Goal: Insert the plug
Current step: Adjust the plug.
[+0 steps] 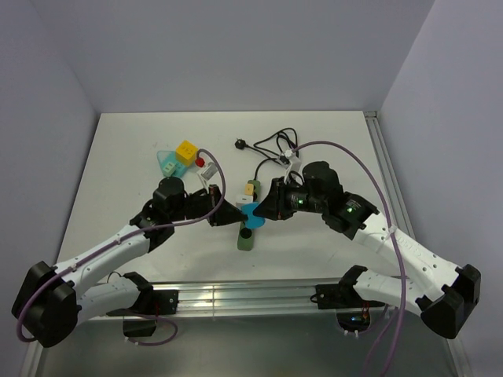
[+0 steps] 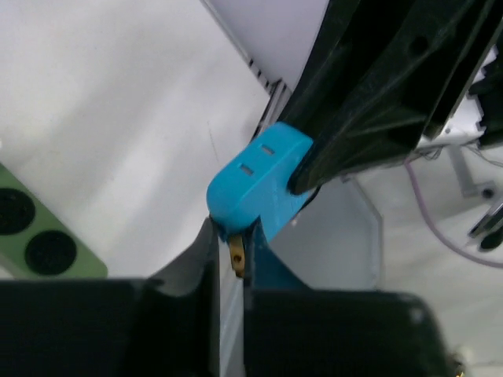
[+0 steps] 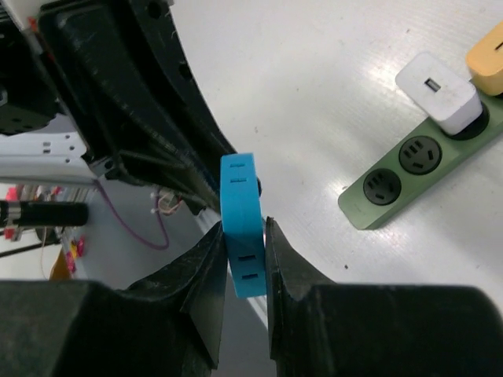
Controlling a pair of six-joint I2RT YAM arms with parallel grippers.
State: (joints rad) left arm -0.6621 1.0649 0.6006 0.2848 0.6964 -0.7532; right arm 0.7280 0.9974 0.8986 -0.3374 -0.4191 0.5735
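The blue plug (image 3: 240, 192) was up in the air, not in any hole yet. Both grippers had hold of it at once. The right gripper (image 3: 244, 247) had its jaws pinched narrow on the plug's two flat sides. The left gripper (image 2: 233, 237) had its jaws shut tight on the plug's bottom end, right where a little brass pin (image 2: 237, 255) poked out.

The green power strip (image 3: 354, 204) lay on the table (image 1: 134, 181) close by. It had two free holes at its near end. A white charger (image 3: 436, 98) and a yellow plug (image 3: 489, 49) filled the next spots.

A few things could go wrong from here, I think. If the two arms pulled different ways, the plug could twist, or the brass pin could bend. The left fingers sat over the pin end, so the plug could not go into a hole while they stayed there. When one gripper let go, the plug could tip or slip in the other one, because that grip was only on smooth sides. Then the pins would not line up with the holes. The strip looked loose on the table, so a crooked push could make it slide. A push too far along could also bump the white charger.
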